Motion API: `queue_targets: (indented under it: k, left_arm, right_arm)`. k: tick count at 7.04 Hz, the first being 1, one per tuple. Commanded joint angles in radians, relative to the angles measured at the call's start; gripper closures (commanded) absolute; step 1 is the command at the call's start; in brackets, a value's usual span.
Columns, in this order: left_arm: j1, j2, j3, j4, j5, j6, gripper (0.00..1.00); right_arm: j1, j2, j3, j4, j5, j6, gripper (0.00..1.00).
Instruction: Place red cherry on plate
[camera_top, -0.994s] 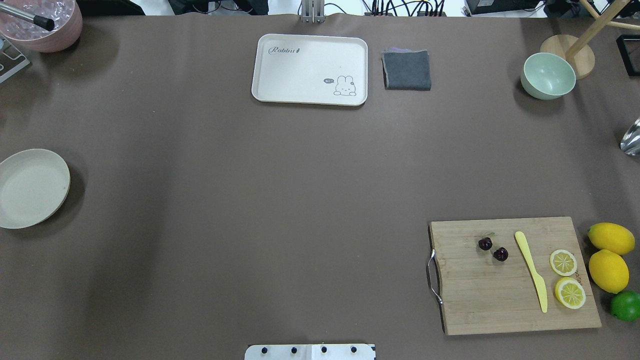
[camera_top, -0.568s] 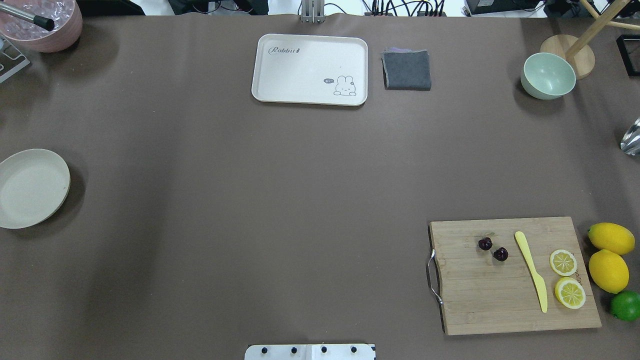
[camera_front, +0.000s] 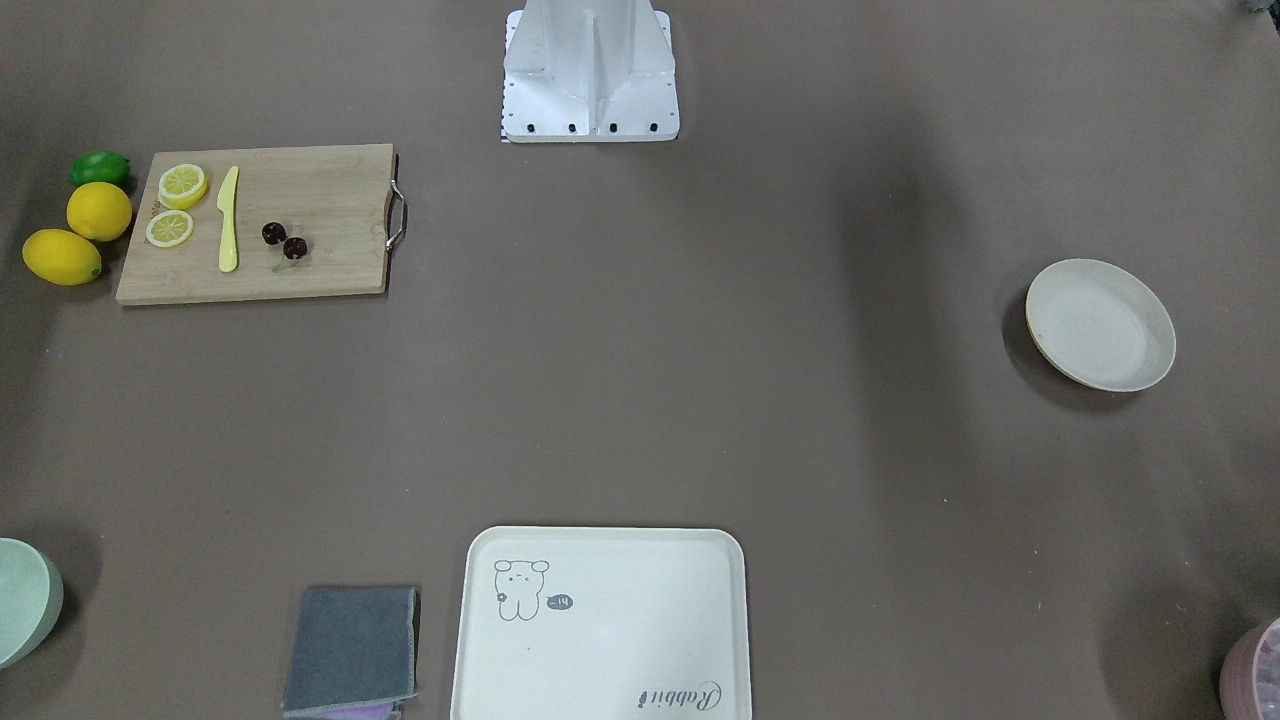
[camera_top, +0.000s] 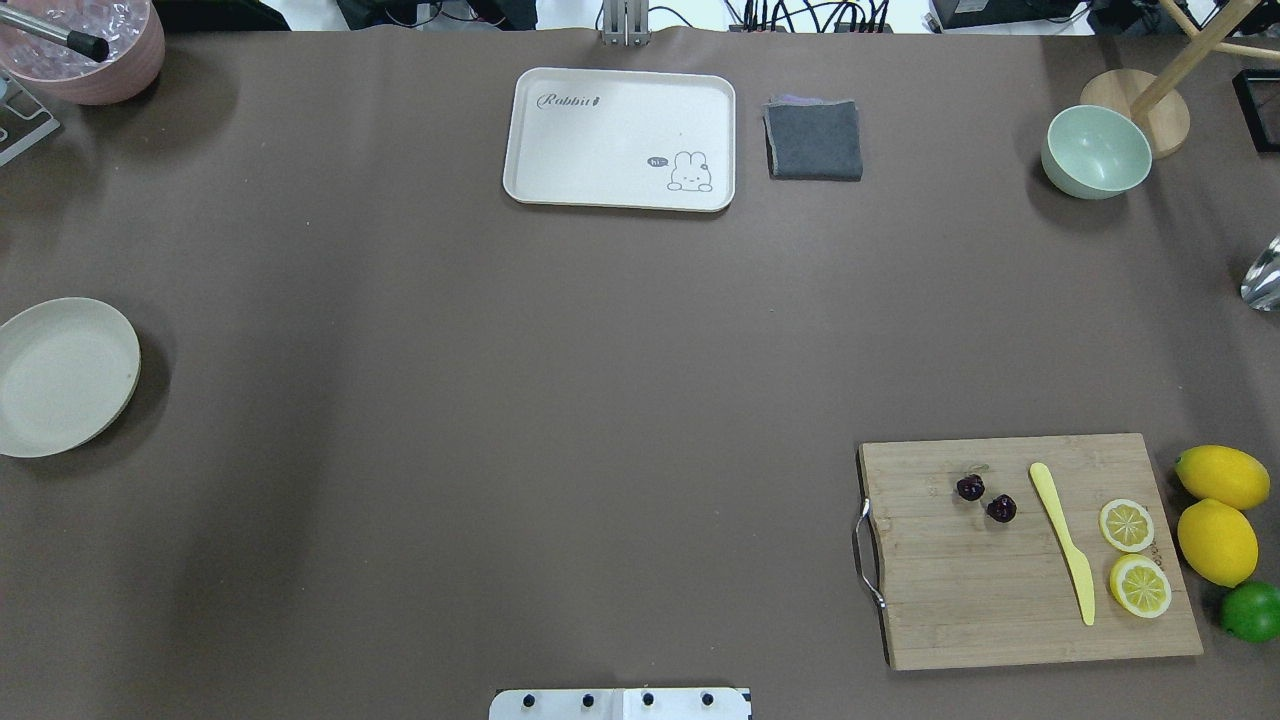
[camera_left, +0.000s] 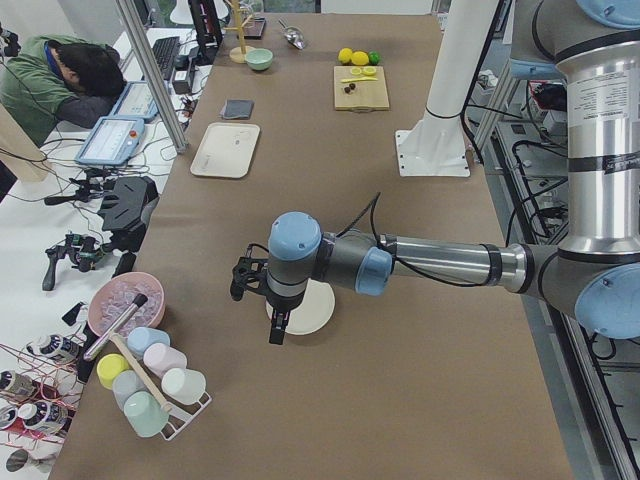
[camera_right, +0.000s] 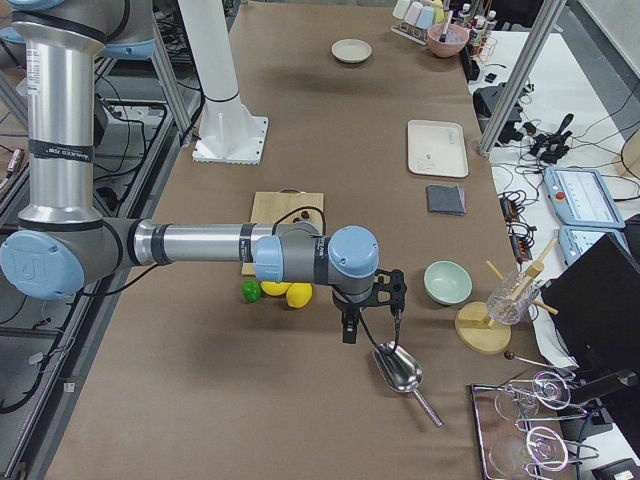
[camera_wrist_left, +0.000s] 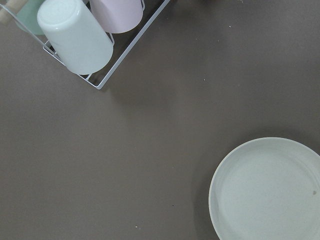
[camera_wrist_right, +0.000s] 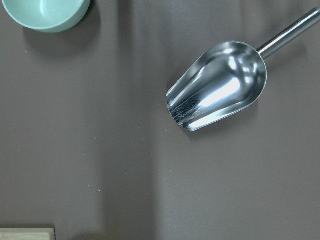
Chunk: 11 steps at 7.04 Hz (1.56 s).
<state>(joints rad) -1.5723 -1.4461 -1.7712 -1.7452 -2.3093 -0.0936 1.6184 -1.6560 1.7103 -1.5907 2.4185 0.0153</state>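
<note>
The red cherry (camera_top: 985, 497), two tiny dark fruits on thin stems, lies on the wooden cutting board (camera_top: 960, 600) at the near right; it also shows in the front-facing view (camera_front: 284, 240). The cream plate (camera_top: 60, 375) sits bare at the table's left edge, far from the cherry, and fills the lower right of the left wrist view (camera_wrist_left: 265, 190). My left gripper (camera_left: 262, 300) hangs above the plate's outer side. My right gripper (camera_right: 372, 322) hovers off the board's right, between the lemons and a metal scoop. Only the side views show either one, so I cannot tell if they are open or shut.
A yellow knife (camera_top: 1062, 540), two lemon slices (camera_top: 1127, 524), two lemons (camera_top: 1217, 540) and a lime (camera_top: 1252, 611) are on or beside the board. Rabbit tray (camera_top: 620, 138), grey cloth (camera_top: 814, 140) and green bowl (camera_top: 1096, 152) stand at the back. Metal scoop (camera_wrist_right: 220, 87), cup rack (camera_wrist_left: 75, 40).
</note>
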Motion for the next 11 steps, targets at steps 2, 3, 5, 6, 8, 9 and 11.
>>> queue_targets:
  k: [2, 3, 5, 6, 8, 9, 11]
  left_arm:
    - [-0.002, 0.003, -0.001, -0.001, -0.002, 0.000, 0.02]
    - [0.000, 0.001, 0.006, -0.001, -0.004, 0.000, 0.02]
    - [0.000, 0.003, 0.007, -0.001, -0.004, 0.000, 0.02]
    - [0.000, 0.001, 0.009, -0.001, -0.002, 0.000, 0.02]
    - [0.000, 0.003, 0.012, -0.002, -0.004, -0.002, 0.02]
    - [0.000, 0.003, 0.015, -0.002, -0.002, 0.000, 0.02]
    - [0.000, 0.001, 0.018, -0.002, -0.002, 0.000, 0.02]
  right_arm:
    - [0.000, -0.002, 0.006, 0.000, 0.001, 0.000, 0.00]
    - [0.000, -0.005, 0.014, 0.000, 0.002, 0.000, 0.00]
    - [0.000, -0.005, 0.015, 0.000, 0.002, 0.002, 0.00]
    - [0.000, -0.007, 0.015, 0.000, 0.002, 0.002, 0.00]
    - [0.000, -0.007, 0.017, 0.000, 0.002, 0.002, 0.00]
    - [0.000, -0.007, 0.017, 0.000, 0.002, 0.002, 0.00]
    - [0.000, -0.007, 0.022, 0.000, 0.004, 0.000, 0.00]
